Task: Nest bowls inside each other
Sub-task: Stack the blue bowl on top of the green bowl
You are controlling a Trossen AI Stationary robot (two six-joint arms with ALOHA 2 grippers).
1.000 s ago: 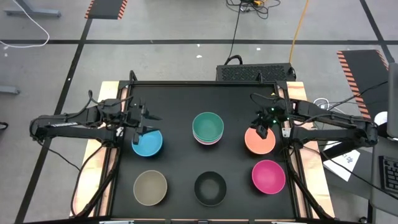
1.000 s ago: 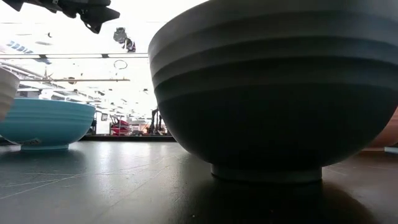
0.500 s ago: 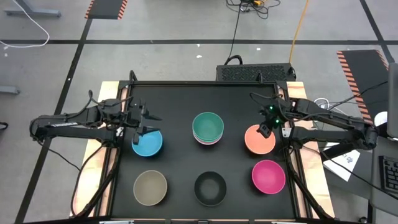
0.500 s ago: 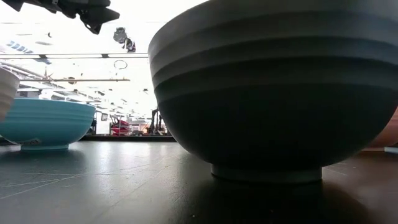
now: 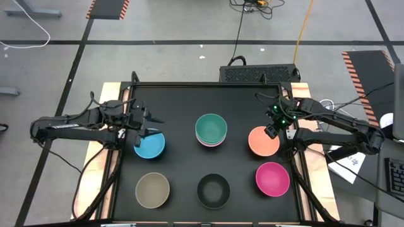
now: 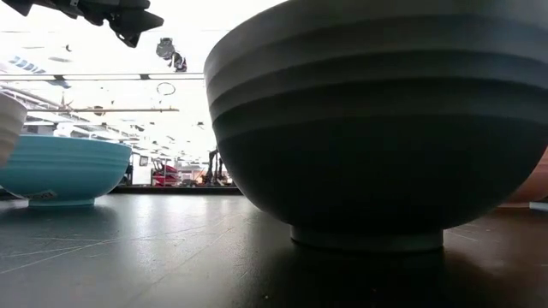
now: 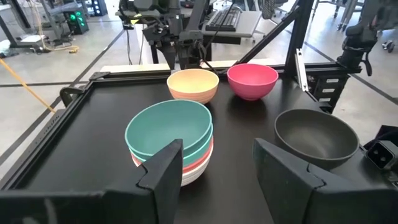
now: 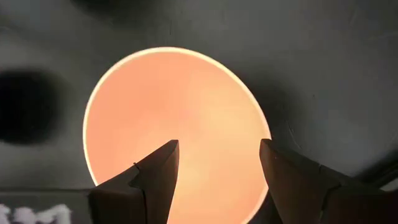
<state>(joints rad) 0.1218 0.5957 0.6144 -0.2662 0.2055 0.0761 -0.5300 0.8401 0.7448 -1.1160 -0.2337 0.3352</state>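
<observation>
— What lies under everything?

— A black table with a pale wooden edge along both sides, standing on a grey floor marked with dark lines.

— Anything beyond it?

— A black vented box sits just past the far edge, with a black cable and a yellow cable trailing away. Striped hazard mats lie near the corners, and papers lie at the right.

Grey floor, black tape lines
</observation>
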